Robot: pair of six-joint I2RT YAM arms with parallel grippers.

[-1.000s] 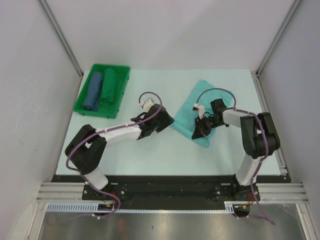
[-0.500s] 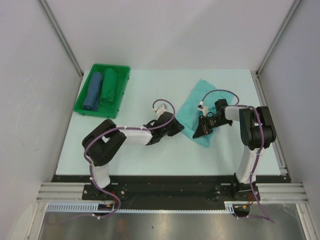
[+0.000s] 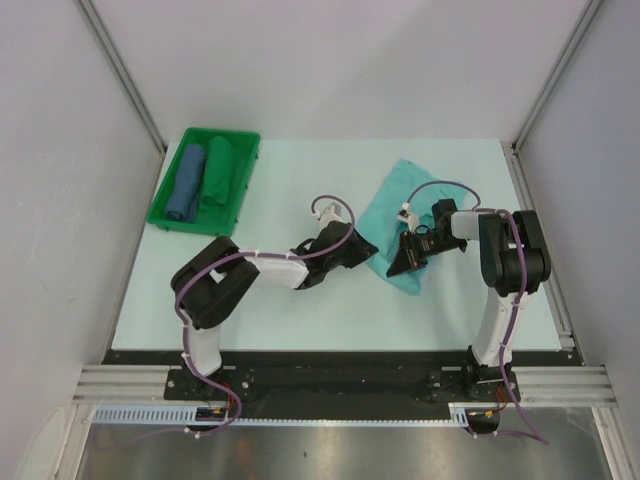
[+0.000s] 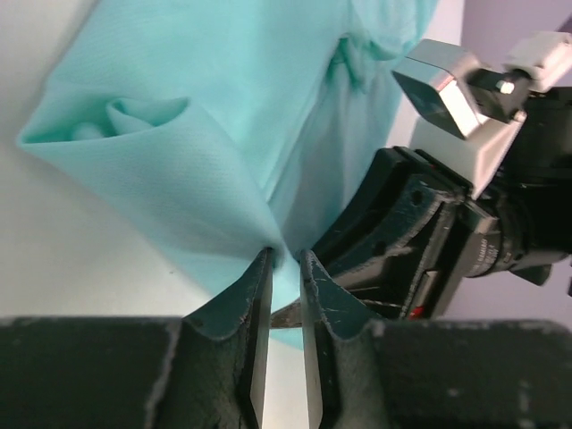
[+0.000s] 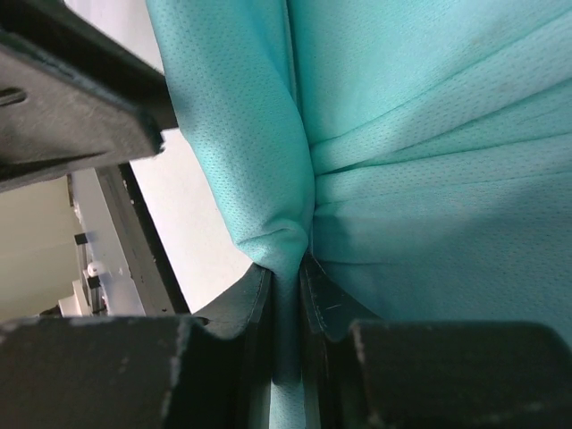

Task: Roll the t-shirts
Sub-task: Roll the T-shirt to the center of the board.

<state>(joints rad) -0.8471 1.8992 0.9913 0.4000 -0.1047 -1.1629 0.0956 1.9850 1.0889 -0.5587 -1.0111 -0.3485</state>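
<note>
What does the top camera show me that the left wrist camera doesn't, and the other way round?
Only the top view: the green tray at the table's far left, holding a blue bundle and a dark green bundle.
Only the left wrist view: up close, the left gripper with its jaws narrow, closing with the near edge of the t-shirt at their tips, beside a curled fold in the cloth.
Both: the turquoise t-shirt, the left gripper and the right gripper at its near edge.
</note>
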